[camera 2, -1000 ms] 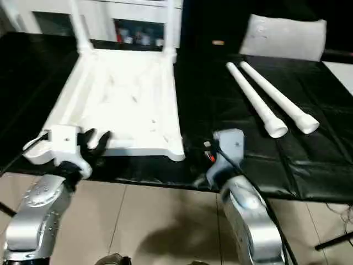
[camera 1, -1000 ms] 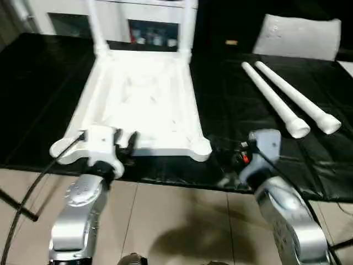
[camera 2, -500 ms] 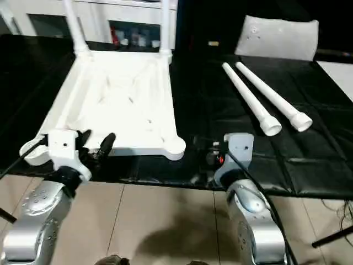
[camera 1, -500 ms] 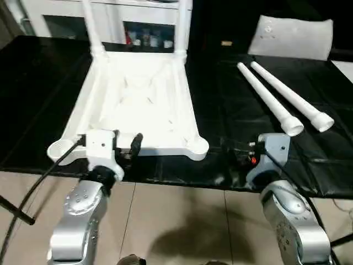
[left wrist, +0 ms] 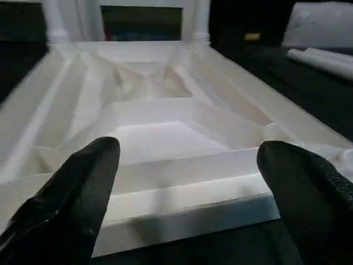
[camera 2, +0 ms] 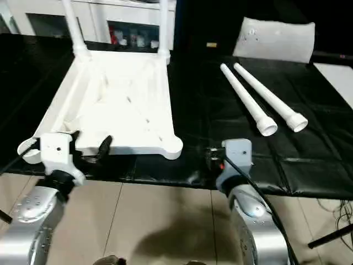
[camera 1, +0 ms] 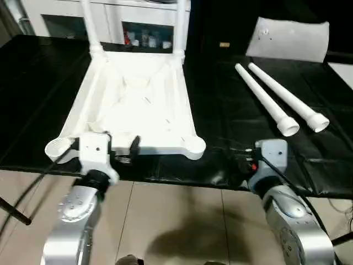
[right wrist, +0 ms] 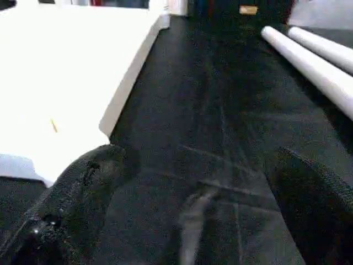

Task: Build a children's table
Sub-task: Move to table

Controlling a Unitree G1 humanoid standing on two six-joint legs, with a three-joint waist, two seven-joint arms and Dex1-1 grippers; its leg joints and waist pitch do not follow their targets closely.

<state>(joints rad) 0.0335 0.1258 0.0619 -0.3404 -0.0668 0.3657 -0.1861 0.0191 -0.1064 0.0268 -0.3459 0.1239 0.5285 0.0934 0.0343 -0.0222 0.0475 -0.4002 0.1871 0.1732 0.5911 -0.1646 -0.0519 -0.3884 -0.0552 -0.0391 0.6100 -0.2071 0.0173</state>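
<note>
Tabletop [camera 1: 138,105]: upside down on the black table [camera 1: 38,83], two legs standing in its far sockets.
Loose legs [camera 1: 276,99]: to my right.
My left pincer [left wrist: 182,182]: apart, at the near rim.
My right pincer [right wrist: 187,204]: apart, empty.
Risk: bumping the rim could shift the tabletop.

Head pair high; wrists low, seemingly sharing tabletop [left wrist: 165,127].

A white plastic tabletop [camera 1: 138,105] with a ribbed underside is seen on a glossy black table cover [camera 1: 231,110]. Two white tube legs [camera 1: 267,99] are laid at the right, and two more white legs [camera 1: 91,25] are stood in the far sockets. A white flat bag [camera 1: 287,38] is seen far right. Silver forearms [camera 1: 71,221] and black fingers [left wrist: 77,193] are shown over a beige tiled floor [camera 1: 176,221].
</note>
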